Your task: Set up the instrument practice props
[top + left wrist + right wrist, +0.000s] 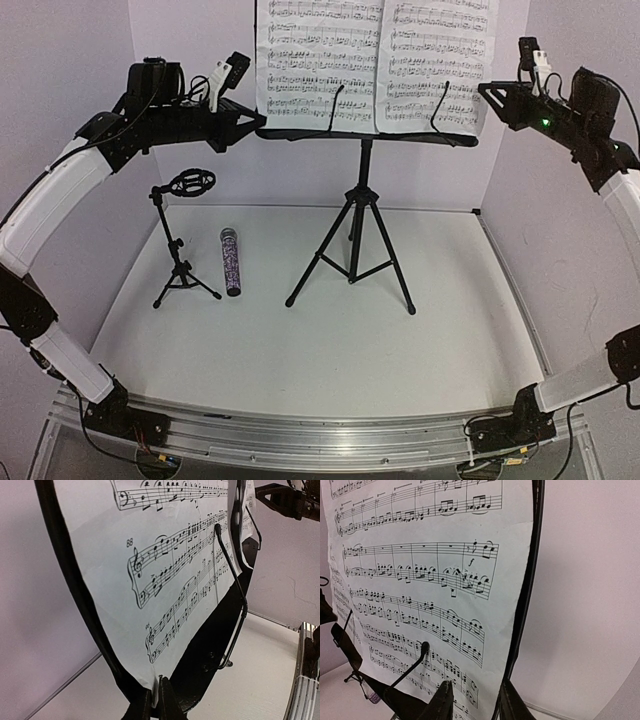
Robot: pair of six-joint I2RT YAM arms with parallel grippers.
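Observation:
The black tripod music stand (358, 215) stands mid-table, and two white music sheets (315, 60) (440, 60) lean side by side on its desk (365, 135). My left gripper (250, 120) is at the desk's left end. In the left wrist view it (155, 700) is shut on the lower corner of the left sheet (165, 580). My right gripper (487, 92) is at the desk's right end. In the right wrist view it (476, 700) is open, straddling the right sheet (420, 580) and the desk edge (522, 605). The glittery microphone (232, 262) lies on the table beside the small mic stand (180, 240).
Two thin wire retaining arms (235, 585) (410, 667) press against the sheets. The stand's tripod legs (400, 285) spread across the middle of the white table. White walls (60, 60) close in the back and both sides. An aluminium rail (320, 440) runs along the near edge.

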